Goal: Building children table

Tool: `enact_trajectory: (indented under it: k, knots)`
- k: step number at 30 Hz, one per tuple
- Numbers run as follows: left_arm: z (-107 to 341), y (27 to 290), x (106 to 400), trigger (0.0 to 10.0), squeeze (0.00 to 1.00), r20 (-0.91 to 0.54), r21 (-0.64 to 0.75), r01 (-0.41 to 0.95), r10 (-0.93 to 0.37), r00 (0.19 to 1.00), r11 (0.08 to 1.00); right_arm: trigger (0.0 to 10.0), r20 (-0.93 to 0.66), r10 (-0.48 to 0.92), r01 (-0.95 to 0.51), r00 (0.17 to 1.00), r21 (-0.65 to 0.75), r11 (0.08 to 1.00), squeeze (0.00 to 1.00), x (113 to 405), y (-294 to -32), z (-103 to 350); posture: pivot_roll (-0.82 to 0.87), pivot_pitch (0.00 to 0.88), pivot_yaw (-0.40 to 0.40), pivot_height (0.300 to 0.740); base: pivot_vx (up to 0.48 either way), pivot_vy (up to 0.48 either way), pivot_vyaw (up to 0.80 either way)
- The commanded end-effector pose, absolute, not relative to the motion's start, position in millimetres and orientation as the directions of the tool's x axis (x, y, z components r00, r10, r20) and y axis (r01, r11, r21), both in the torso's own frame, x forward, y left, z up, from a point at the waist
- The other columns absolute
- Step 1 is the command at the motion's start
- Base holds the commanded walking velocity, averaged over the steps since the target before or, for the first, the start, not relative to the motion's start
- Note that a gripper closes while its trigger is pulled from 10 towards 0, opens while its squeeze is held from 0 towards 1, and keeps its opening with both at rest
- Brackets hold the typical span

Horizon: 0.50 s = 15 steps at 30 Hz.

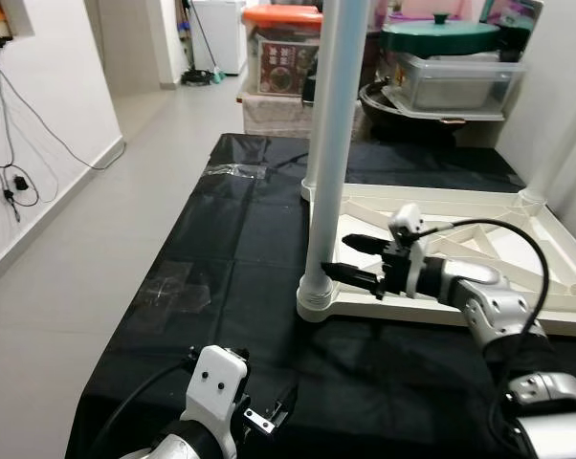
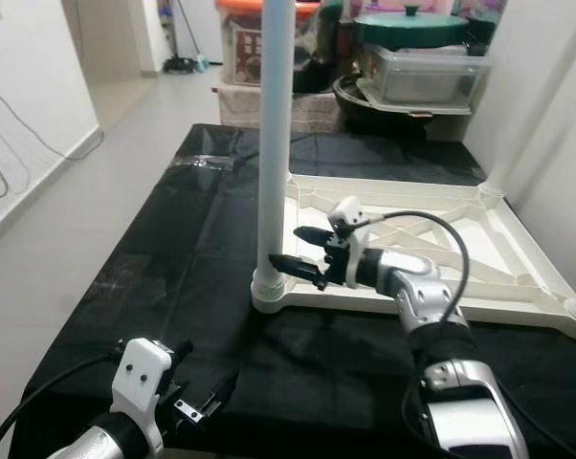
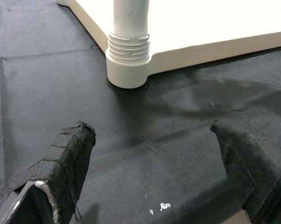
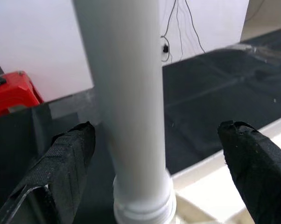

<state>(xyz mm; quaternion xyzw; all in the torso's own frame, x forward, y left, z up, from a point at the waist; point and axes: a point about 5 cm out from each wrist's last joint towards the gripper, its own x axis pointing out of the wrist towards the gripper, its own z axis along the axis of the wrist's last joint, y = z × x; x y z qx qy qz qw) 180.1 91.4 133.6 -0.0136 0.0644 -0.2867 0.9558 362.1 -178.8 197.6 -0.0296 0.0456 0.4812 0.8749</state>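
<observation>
Nearest us, our left gripper (image 1: 269,413) hangs open and empty over the black cloth (image 1: 211,287). Farther on, our right gripper (image 1: 350,258) stands spread beside the upright leg (image 1: 328,143), gripping nothing. The leg sits in the near corner socket of the upturned tabletop (image 1: 479,215). We should centre the fingers around the leg before closing, then turn squarely.

The head's two eyes look forward and down over the black cloth (image 1: 221,277). Each wrist camera looks close along its own fingers, and all views share the upright table leg (image 1: 328,172) at its socket.
</observation>
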Motion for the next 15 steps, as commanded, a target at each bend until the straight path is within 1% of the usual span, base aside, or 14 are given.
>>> enact_trajectory:
  k: [1, 6, 9, 14, 15]
  knots:
    - [134, 92, 179, 10.0, 0.0, -0.128, -0.055, 0.545, -0.547, 0.827, 0.837, 10.0, -0.099, 0.849, -0.854, 0.519, -0.01, 0.52, 0.0, 364, -175, 198, 0.18, 0.098, -0.048, 0.74, 0.0, 0.0, 0.0]
    - [134, 91, 179, 10.0, 0.0, -0.127, -0.056, 0.542, -0.545, 0.829, 0.838, 10.0, -0.081, 0.858, -0.861, 0.507, -0.006, 0.509, 0.0, 369, -168, 200, 0.18, 0.099, -0.05, 0.74, 0.0, 0.0, 0.0]
    - [138, 92, 179, 10.0, 0.0, -0.099, -0.056, 0.53, -0.533, 0.84, 0.846, 10.0, -0.056, 0.876, -0.877, 0.48, 0.005, 0.481, 0.0, 370, -158, 202, 0.18, 0.101, -0.052, 0.74, 0.0, 0.0, 0.0]
    - [138, 92, 179, 10.0, 0.0, -0.096, -0.056, 0.528, -0.531, 0.842, 0.847, 10.0, -0.053, 0.878, -0.879, 0.475, 0.005, 0.476, 0.0, 371, -157, 202, 0.18, 0.101, -0.052, 0.74, 0.0, 0.0, 0.0]
    - [146, 94, 181, 10.0, 0.0, -0.028, -0.026, 0.496, -0.497, 0.867, 0.868, 10.0, -0.049, 0.885, -0.886, 0.462, 0.009, 0.463, 0.0, 372, -152, 203, 0.18, 0.101, -0.057, 0.74, 0.0, 0.0, 0.0]
